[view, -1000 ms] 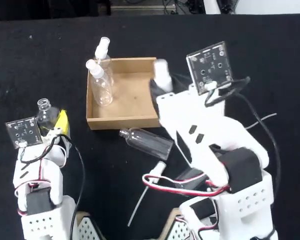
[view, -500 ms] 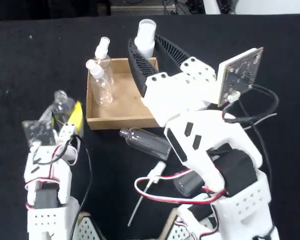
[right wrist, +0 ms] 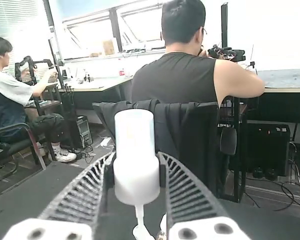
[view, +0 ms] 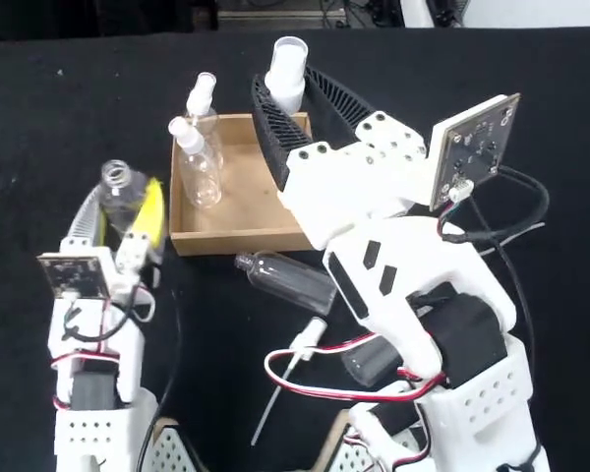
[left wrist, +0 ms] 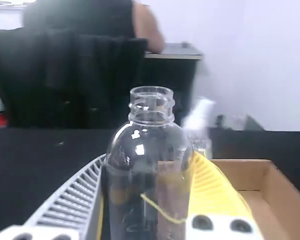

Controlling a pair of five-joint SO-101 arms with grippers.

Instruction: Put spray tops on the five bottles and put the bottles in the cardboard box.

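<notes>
The left gripper (view: 126,193) has its grey and yellow jaws clenched on a clear plastic bottle (left wrist: 150,150). It holds the bottle upright near the left edge of the black-covered bench (view: 492,88), open neck up, so that a top can go in from above. The right gripper (view: 285,79) grips a white spray top (right wrist: 136,160) between its black ribbed jaws. The top hangs with its thin dip tube pointing down, above the far wall of the shallow brown cardboard box (view: 261,187). That is well apart from the open neck, so bringing top and neck into line looks like the step in hand.

The box sits towards the far edge of the bench, between the two arms. Along its left wall stand two clear bottles with white spray tops (view: 199,165), which look finished. Whether the farther one is inside the corner or just outside, I cannot tell.

Just beside the box's near wall lies a second uncapped clear bottle (view: 287,280) on its side. Nearer the bench's front edge lies a loose spray top with a long tube (view: 297,356). Both are probably left there for a later round.
</notes>
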